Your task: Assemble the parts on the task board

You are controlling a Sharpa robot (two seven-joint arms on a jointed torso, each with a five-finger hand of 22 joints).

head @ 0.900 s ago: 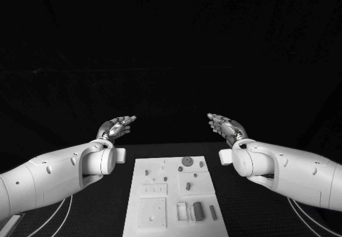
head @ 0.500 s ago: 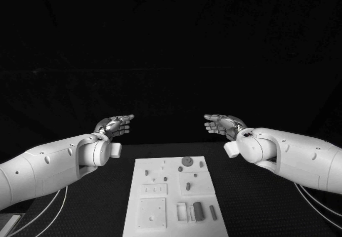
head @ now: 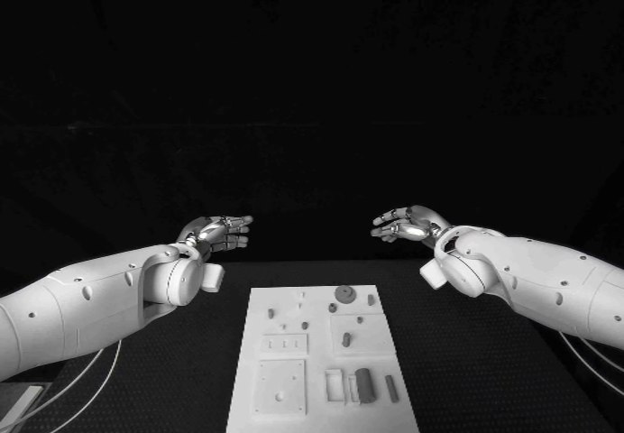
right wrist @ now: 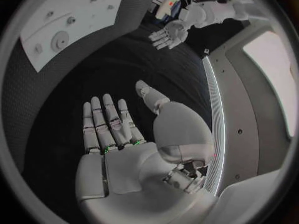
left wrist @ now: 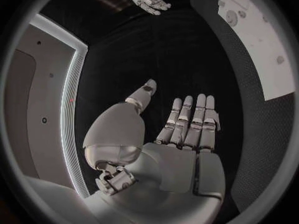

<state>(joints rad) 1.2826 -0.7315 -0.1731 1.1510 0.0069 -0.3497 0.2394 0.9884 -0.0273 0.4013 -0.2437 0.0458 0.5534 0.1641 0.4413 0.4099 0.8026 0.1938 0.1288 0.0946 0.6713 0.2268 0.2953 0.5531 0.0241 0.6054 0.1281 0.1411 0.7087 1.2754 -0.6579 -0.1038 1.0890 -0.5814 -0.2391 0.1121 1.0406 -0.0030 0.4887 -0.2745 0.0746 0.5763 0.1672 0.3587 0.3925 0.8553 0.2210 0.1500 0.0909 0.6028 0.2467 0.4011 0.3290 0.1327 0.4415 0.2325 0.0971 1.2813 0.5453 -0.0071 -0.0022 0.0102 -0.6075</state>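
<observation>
A black desk is being shown under dark surroundings. The white rectangular task board is lying on it, nearer the robot than both hands and between them, with small grey parts on it. The left robot hand and right robot hand are being held above the desk, fingers spread, grasping nothing.

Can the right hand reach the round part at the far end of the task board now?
Probably yes. The right hand is open and holds nothing, raised beyond the task board; nothing stands between it and the round part.
</observation>
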